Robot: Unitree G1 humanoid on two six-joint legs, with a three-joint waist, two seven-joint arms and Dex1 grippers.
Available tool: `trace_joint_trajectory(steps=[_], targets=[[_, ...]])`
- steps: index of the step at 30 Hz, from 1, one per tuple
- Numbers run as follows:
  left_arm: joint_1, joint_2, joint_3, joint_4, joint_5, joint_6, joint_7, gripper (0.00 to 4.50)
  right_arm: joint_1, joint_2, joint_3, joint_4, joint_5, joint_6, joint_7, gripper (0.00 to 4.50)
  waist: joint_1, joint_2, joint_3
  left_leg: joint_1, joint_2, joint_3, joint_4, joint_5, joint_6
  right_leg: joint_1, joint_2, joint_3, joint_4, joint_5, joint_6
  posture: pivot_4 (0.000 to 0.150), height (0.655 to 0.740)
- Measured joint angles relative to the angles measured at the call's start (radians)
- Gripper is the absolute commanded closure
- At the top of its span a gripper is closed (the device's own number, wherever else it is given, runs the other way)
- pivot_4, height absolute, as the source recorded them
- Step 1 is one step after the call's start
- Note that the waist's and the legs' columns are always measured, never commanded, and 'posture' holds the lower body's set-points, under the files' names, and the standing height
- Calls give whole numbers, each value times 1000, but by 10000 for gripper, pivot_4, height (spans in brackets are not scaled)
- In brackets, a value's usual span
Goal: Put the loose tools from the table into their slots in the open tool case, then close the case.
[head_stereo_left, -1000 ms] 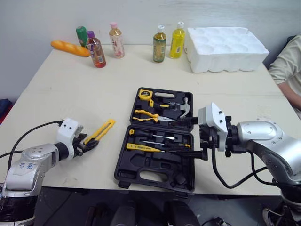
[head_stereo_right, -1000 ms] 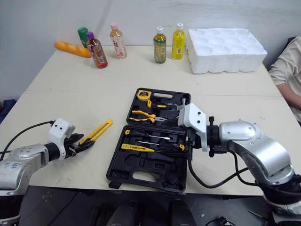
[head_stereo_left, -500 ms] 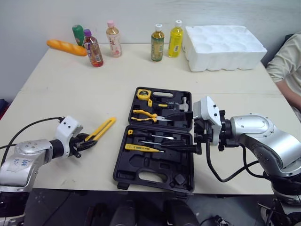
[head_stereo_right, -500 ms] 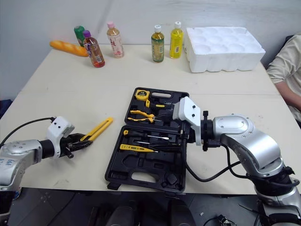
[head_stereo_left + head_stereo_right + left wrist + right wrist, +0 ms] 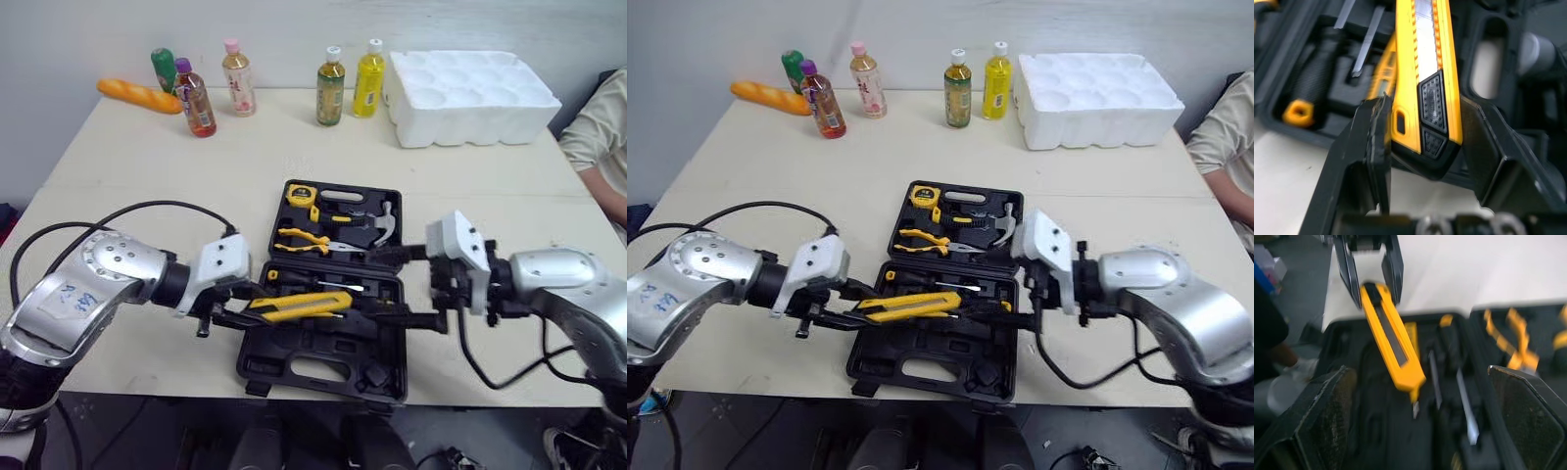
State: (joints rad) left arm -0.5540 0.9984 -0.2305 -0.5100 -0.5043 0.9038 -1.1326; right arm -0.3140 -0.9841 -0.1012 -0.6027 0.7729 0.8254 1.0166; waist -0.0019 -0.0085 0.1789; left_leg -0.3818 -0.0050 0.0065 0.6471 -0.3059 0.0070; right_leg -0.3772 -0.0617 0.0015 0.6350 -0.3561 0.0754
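"Yellow utility knife (image 5: pixel 299 306), where was it?" asked one.

"In the left gripper (image 5: pixel 1425 144)," said the other. "Both black fingers were clamped on its black butt end, and the blade end stuck out towards the right gripper (image 5: pixel 375 286). It hung over the near half of the tool case (image 5: pixel 313 351), above the screwdrivers (image 5: pixel 315 285). Whether it touched them I could not tell."

"And the case?"

"Open, lying flat on the desk (image 5: pixel 147 186) near the front edge. The far half held a tape measure (image 5: pixel 300 194), pliers (image 5: pixel 306 238) and a hammer (image 5: pixel 378 227)."

"What had the right gripper got?"

"Nothing. Its fingers were spread wide at the case's right side, one over the far half by the hammer's head, the other over the near half. The knife's tip pointed at the gap between them, apart from both."

"Anything else on the desk?"

"Five bottles (image 5: pixel 333 88) and a bread loaf (image 5: pixel 137 96) along the far edge, and a white foam tray (image 5: pixel 470 88) at the far right corner. A person's sleeve (image 5: pixel 600 132) showed at the right edge."
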Motion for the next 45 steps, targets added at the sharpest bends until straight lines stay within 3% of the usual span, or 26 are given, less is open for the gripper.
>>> trace_joint_trajectory(steps=[10, 14, 22, 28, 33, 36, 43, 45], targets=[[-70, -111, -220, 18, 79, 36, 19, 29068, 367, -102, -295, -142, 73, 90, 6, 0, 1, -1, 1, -1, 0, -1, 3, 2, 3, 0, 2, 0, 2, 1, 2, 1500, 7400], [-109, -141, -272, 63, 142, 3, 20, 29068, 453, -102, -309, -161, 57, 85, -3, 0, 4, -2, 1, -2, 0, -1, 4, 3, 3, 0, 2, 0, 2, 1, 3, 1500, 7400], [-142, -159, -304, 141, 218, -77, -16, 29068, 480, -101, -305, -169, 25, 41, -31, 0, 2, -2, 1, -2, 0, -1, 4, 3, 2, 0, 3, 1, 3, 2, 3, 1500, 7400], [-145, -158, -301, 174, 234, -141, -76, 2422, 479, -97, -296, -169, 23, 22, -50, 0, 3, -2, 1, -2, 0, -1, 5, 3, 1, 0, 2, 0, 3, 2, 3, 1500, 7400], [-152, -177, -221, 208, 203, -239, -137, 2422, 468, -85, -281, -170, 14, -1, -65, 0, 1, -2, 1, -2, 0, -1, 5, 4, 1, 0, 3, 0, 3, 2, 3, 1500, 7400], [-72, -262, -138, 253, 158, -388, -161, 10815, 447, -76, -253, -169, 12, -12, -75, 0, 2, -2, 1, -2, 0, -1, 6, 5, -1, 1, 2, 0, 3, 2, 3, 1500, 7400], [69, -388, -85, 469, 148, -601, -172, 43128, 388, -18, -204, -169, 28, -24, -109, 0, 2, -2, 1, -2, 0, -1, 8, 4, 1, 0, 2, 0, 5, 2, 3, 1500, 7400], [88, -402, -85, 496, 155, -625, -174, 44177, 385, -19, -200, -169, 28, -25, -109, 0, 2, -2, 1, -2, 0, -1, 8, 3, 2, 0, 2, 0, 5, 2, 3, 1500, 7400]])
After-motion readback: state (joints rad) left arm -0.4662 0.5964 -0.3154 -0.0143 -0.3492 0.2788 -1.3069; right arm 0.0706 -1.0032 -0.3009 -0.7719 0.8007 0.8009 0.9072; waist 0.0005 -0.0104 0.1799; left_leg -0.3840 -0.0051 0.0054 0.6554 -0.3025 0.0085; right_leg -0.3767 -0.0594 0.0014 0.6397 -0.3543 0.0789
